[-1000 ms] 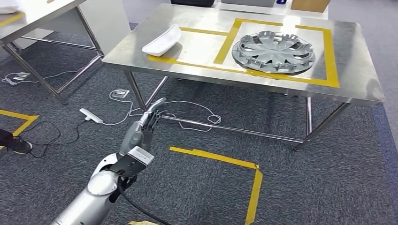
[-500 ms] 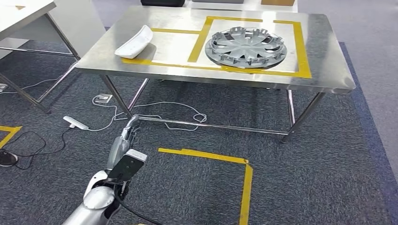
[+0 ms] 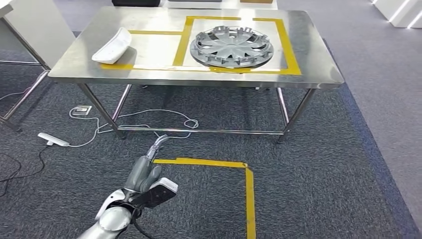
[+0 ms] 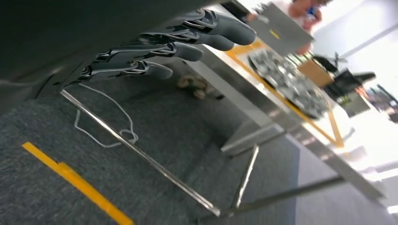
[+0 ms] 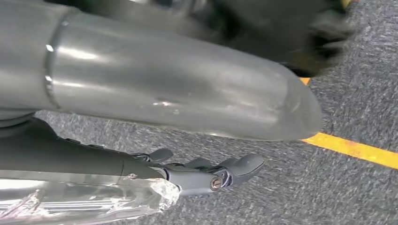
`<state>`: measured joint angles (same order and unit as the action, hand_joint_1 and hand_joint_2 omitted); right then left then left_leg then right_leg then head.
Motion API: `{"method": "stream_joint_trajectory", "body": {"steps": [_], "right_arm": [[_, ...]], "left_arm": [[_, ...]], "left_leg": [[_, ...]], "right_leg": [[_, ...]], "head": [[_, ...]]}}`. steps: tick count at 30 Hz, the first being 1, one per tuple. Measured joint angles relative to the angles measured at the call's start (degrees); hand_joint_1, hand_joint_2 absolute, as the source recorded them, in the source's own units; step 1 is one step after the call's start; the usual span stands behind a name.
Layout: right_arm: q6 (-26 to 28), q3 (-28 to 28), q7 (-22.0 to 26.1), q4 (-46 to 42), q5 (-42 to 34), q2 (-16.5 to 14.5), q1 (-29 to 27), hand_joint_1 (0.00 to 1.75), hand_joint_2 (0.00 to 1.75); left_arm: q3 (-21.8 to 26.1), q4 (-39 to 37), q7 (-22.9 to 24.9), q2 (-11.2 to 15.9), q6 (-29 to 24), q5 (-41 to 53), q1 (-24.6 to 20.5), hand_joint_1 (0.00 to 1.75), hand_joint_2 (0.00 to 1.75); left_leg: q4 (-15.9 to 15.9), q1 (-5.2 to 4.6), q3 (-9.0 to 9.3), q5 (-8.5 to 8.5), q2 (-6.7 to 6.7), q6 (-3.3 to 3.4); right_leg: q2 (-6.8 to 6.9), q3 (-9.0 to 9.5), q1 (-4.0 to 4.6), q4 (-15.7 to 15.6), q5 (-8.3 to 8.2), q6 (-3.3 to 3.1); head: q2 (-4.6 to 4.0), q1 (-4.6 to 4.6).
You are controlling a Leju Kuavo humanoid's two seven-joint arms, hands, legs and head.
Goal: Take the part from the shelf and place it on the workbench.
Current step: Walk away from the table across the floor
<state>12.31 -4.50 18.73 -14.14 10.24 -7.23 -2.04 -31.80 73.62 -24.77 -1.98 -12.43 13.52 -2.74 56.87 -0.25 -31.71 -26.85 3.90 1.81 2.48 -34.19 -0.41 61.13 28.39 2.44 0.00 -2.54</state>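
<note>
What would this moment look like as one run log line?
left hand: open, low over carpet | right hand: empty | workbench: hubcap, white part

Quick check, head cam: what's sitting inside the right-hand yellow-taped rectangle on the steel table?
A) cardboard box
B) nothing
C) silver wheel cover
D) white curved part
C: the silver wheel cover lies inside the right taped rectangle on the steel table, while the white curved part sits at the left end of the tape.

Workbench [image 3: 308,69] across the upper frame, wheel cover [image 3: 232,46] on its centre-right inside a taped outline [image 3: 291,55], curved tray-like part [image 3: 112,46] on its left, cables [image 3: 149,124] beneath, left hand [image 3: 144,172] lower left
</note>
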Motion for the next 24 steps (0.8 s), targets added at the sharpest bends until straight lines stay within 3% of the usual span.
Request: {"method": "stream_joint_trajectory", "body": {"steps": [2,4,5,7,8,10,11,12,14,16,18,19,21,22,24], "right_arm": [[0.0,0.0,0.0,0.0,0.0,0.0,0.2,0.0,0.0],[0.0,0.0,0.0,0.0,-0.1,0.0,0.1,0.0,0.0],[0.0,0.0,-0.1,0.0,-0.1,0.0,-0.1,0.0,0.0],[0.1,0.0,-0.1,0.0,-0.1,0.0,-0.2,0.0,0.0],[0.1,0.0,-0.1,0.0,-0.1,0.0,-0.2,0.0,0.0],[0.1,0.0,-0.1,0.0,-0.2,0.0,-0.1,0.0,0.0],[0.1,0.0,-0.1,0.0,-0.3,0.0,-0.1,0.0,0.0],[0.1,0.0,-0.2,0.0,-0.3,0.0,-0.2,0.0,0.0],[0.1,0.1,-0.2,0.0,-0.5,-0.1,-0.4,0.0,0.0],[0.1,0.1,-0.2,0.0,-0.6,-0.1,-0.3,0.0,0.0],[0.1,0.1,-0.2,0.0,-0.6,-0.1,-0.3,0.0,0.0],[0.1,0.1,-0.2,0.0,-0.6,-0.1,-0.4,0.0,0.0],[0.2,0.1,-0.3,0.0,-0.8,-0.1,-0.7,0.0,0.0],[0.2,0.1,-0.4,0.0,-0.9,-0.1,-0.7,0.0,0.0],[0.4,0.1,-0.5,0.0,-1.2,-0.1,-0.6,0.0,0.0]], "left_arm": [[-0.5,-0.6,0.0,0.0,0.2,0.0,0.0,0.0,0.0],[-0.9,-1.1,0.0,0.0,0.3,0.1,0.0,0.0,0.0],[-1.1,-1.4,0.0,0.0,0.4,0.1,0.0,0.0,0.0],[-1.4,-1.8,-0.1,0.1,0.6,0.2,-0.1,0.0,0.0],[-1.5,-2.2,-0.1,0.2,0.8,0.2,0.0,0.0,0.0],[-1.9,-3.3,0.0,0.5,0.9,0.2,0.4,0.0,0.0],[-2.0,-3.9,0.0,0.7,0.9,0.2,0.7,0.0,0.0],[-2.0,-4.6,0.1,0.8,0.9,0.2,0.9,0.0,0.0],[-2.0,-5.6,0.1,1.0,0.7,0.2,1.1,0.0,0.0],[-2.0,-6.5,0.2,1.2,0.6,0.1,1.3,0.0,0.0],[-2.1,-7.1,0.2,1.4,0.5,0.1,1.5,0.0,0.0],[-2.1,-7.3,0.3,1.4,0.4,0.1,1.5,0.0,0.0],[-2.1,-7.6,0.5,1.5,-0.1,0.1,1.6,0.0,0.0],[-2.1,-7.9,0.6,1.5,-0.5,0.1,1.6,0.0,0.0],[-2.2,-9.1,0.8,1.8,-1.7,-0.4,2.1,0.0,0.0]], "left_leg": [[0.1,-0.36,0.07,-0.11,0.98,-0.48],[0.2,-0.42,0.13,-0.15,1.96,-1.0],[0.4,-0.31,0.12,-0.45,1.74,-1.33],[3.2,-0.02,-0.89,-2.73,-0.39,-1.98],[6.4,0.14,-2.19,-4.67,-1.82,-2.23],[13.5,0.27,-5.36,-8.03,-3.03,-2.4],[15.7,0.28,-6.33,-8.47,-3.18,-2.4],[15.7,0.29,-6.36,-7.74,-3.25,-2.35],[10.4,0.4,-3.75,-3.92,-4.15,-2.14],[3.8,0.72,-0.66,-1.22,-6.89,-1.84],[1.2,0.81,0.24,-0.99,-8.44,-1.57],[1.0,0.77,0.22,-1.0,-8.02,-1.37],[0.7,0.76,0.24,-0.69,-6.84,-0.73],[0.6,0.8,0.29,-0.57,-6.11,-0.4],[0.5,0.65,0.31,-0.56,-4.45,-0.04]], "right_leg": [[1.39,2.3,0.3,-4.0,-0.89,-0.64],[0.41,2.28,0.4,-4.3,-1.04,-1.33],[-0.13,2.21,0.34,-4.4,-1.2,-1.65],[-1.24,2.18,0.1,-4.6,-1.6,-2.31],[-1.85,2.11,0.02,-4.7,-1.74,-2.54],[-3.26,1.92,0.03,-4.6,-1.88,-2.79],[-4.02,1.86,0.05,-4.6,-1.92,-2.82],[-4.77,1.83,0.06,-4.6,-1.97,-2.81],[-6.24,1.82,0.05,-4.4,-2.05,-2.69],[-7.6,1.43,0.15,-4.1,-2.12,-2.31],[-8.74,0.66,0.07,-3.8,-2.35,-1.61],[-9.31,0.26,-0.08,-3.8,-2.51,-1.2],[-8.31,-0.57,-0.16,-3.0,-2.08,-0.59],[-6.93,-1.56,-0.1,-1.2,-0.98,-0.39],[-4.0,-4.75,-0.03,5.5,2.55,-0.11]], "head": [[0.0,0.15],[0.0,0.31],[0.0,0.33],[0.0,0.51],[0.0,0.61],[0.0,0.68],[0.0,0.68],[0.0,0.67],[0.0,0.68],[0.0,0.65],[0.0,0.61],[0.0,0.6],[0.0,0.5],[0.0,0.32],[0.0,0.03]]}}
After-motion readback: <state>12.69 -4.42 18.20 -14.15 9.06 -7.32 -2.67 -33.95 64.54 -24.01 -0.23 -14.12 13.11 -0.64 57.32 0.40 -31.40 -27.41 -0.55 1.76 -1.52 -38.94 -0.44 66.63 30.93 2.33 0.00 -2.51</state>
